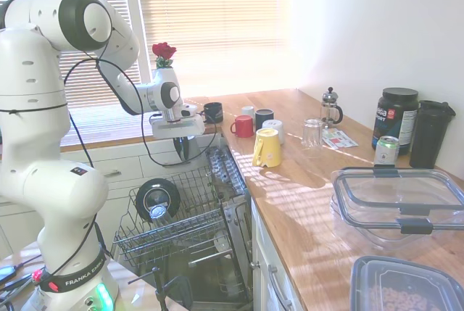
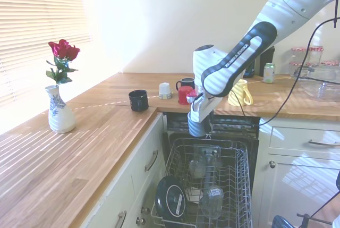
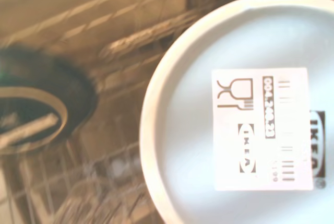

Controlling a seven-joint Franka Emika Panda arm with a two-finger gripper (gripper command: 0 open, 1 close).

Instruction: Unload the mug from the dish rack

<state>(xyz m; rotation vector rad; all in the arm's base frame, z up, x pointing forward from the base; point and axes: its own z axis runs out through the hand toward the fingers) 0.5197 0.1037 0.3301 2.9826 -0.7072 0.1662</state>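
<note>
Hand grips the grey mug base-up, clear above the dish rack, presumably for carrying to the bench.

Wooden countertop: yellow mug, red mug, black mug, vase, containers.

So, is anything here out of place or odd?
Nothing looks spilled or broken. The one unusual thing: the mug hangs upside down in the gripper, above the dish rack, with its base label facing the wrist camera.
</note>
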